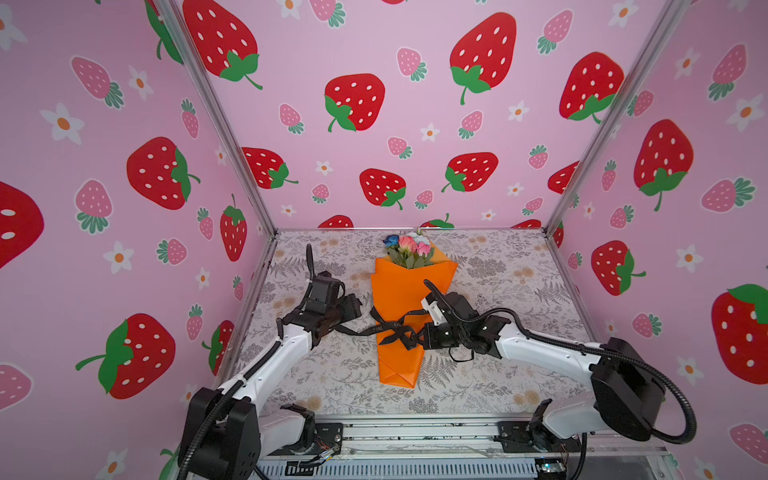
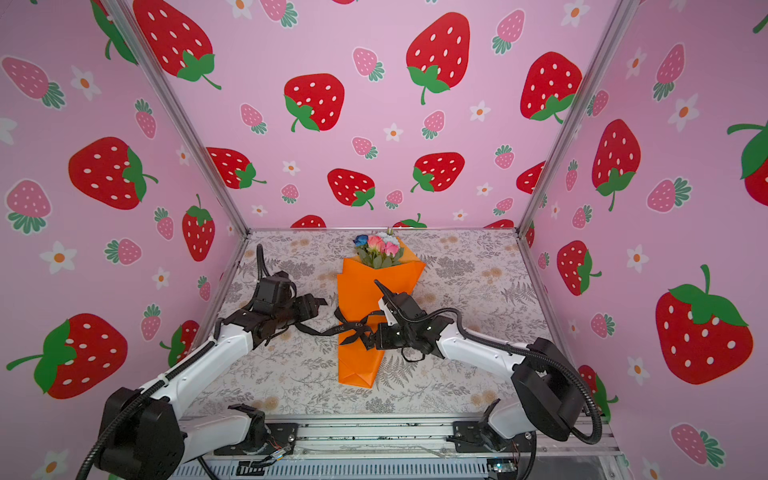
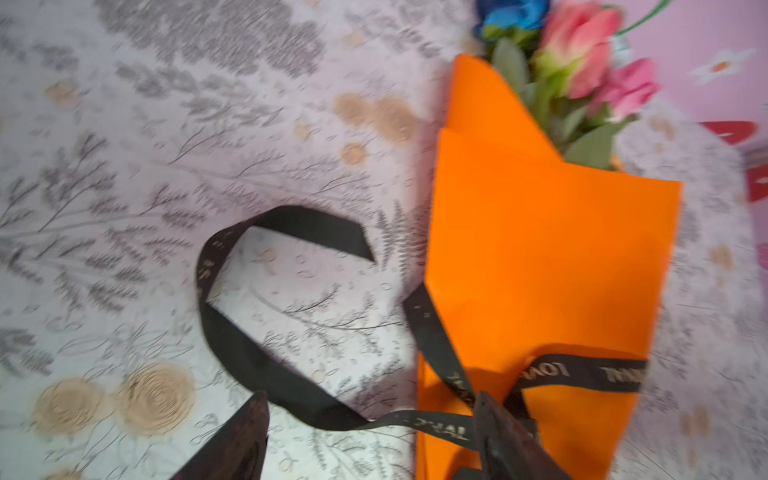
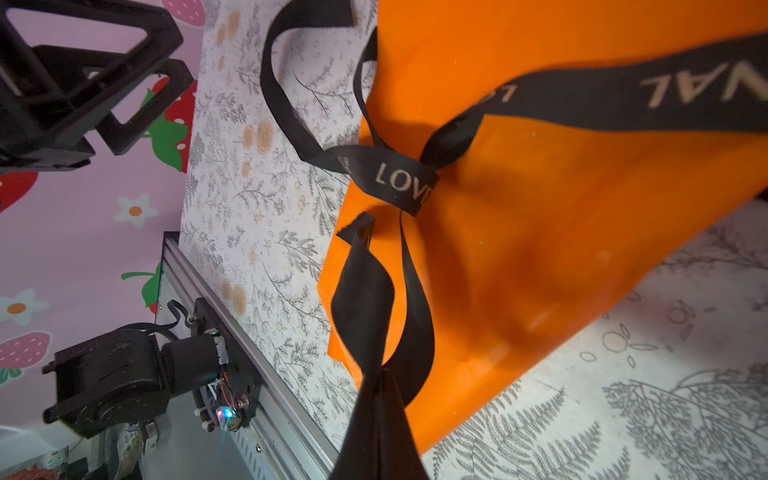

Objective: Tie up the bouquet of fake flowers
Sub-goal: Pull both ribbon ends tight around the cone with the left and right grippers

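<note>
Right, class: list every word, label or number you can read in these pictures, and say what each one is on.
"LOVE": on the ribbon, where it is tied over the bouquet.
"LO" and "VAL": further along the ribbon, fragments only.
Ribbon lettering in the other views: too blurred or small to read.
No other text.

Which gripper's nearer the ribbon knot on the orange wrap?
Right. The right gripper sits beside the ribbon knot, shut on the ribbon; left gripper stands open, left of the orange wrap.
</note>
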`<state>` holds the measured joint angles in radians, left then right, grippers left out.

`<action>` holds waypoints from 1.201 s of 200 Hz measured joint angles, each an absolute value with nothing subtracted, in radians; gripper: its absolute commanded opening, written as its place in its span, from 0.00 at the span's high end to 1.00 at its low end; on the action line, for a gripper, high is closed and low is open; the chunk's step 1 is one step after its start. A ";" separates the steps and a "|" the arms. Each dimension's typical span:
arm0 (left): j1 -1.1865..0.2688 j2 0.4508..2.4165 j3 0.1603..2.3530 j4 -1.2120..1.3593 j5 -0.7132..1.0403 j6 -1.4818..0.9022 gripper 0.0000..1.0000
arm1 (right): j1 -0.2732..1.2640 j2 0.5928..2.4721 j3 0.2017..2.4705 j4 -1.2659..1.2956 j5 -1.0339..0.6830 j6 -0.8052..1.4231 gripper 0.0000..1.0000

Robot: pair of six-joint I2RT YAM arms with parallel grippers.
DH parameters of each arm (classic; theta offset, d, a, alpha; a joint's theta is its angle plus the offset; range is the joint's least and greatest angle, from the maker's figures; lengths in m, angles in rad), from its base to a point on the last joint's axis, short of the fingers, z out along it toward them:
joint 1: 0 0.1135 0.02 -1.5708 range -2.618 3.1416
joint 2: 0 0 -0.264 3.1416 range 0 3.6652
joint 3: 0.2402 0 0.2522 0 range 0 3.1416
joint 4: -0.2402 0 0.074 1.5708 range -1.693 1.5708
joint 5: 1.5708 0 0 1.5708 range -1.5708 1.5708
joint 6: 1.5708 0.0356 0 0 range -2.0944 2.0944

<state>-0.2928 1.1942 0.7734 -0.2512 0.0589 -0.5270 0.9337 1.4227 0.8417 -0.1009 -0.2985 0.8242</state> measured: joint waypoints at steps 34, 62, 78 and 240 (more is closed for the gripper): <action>-0.388 1.330 0.868 -0.198 0.165 -0.428 0.23 | 0.934 1.361 0.836 -0.110 -0.218 0.859 1.00; -0.483 1.500 0.964 -0.194 0.176 -0.326 0.23 | 0.933 1.317 0.797 -0.128 -0.161 0.916 1.00; -0.523 1.580 1.008 -0.198 0.173 -0.273 0.24 | 0.931 1.306 0.767 -0.145 -0.135 0.949 1.00; -0.598 1.845 1.174 -0.363 0.088 -0.169 0.65 | 0.899 1.267 0.686 -0.181 -0.066 1.130 1.00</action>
